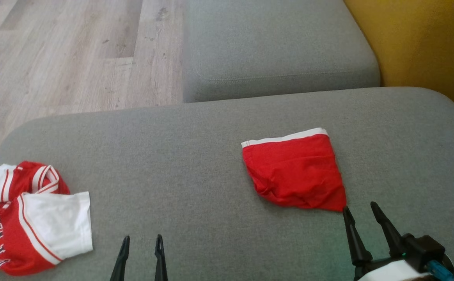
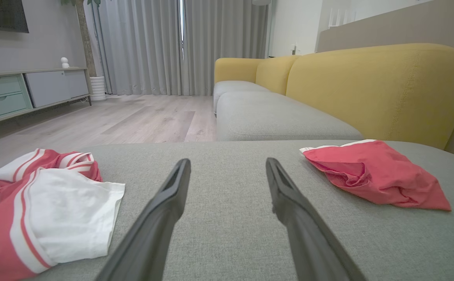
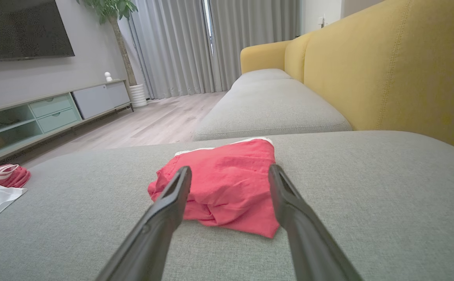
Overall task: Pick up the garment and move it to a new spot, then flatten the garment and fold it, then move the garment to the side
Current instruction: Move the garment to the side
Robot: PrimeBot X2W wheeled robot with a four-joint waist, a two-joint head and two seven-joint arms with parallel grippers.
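Both grippers stand with their fingers spread and nothing between them: the right gripper (image 1: 359, 207) at the near right, the left gripper (image 1: 142, 237) near the middle of the front edge. The red shorts (image 1: 295, 173) lie folded on the grey sofa cushion (image 1: 195, 164), right of its centre. Their white waistband runs left to right along the far edge. From there the cloth narrows toward a near-right corner, so the long axis slants from far left to near right. The fabric is plain red, with wrinkles bunched along the near left edge. That near-right corner points at the right gripper's fingertips and sits just beside them; whether they touch I cannot tell. The left gripper is well apart from the shorts. A red-and-white jersey (image 1: 36, 218) lies crumpled at the cushion's left end. Beyond are a second grey cushion (image 1: 277, 47), a yellow backrest (image 1: 426, 43) and wooden floor (image 1: 75, 50).
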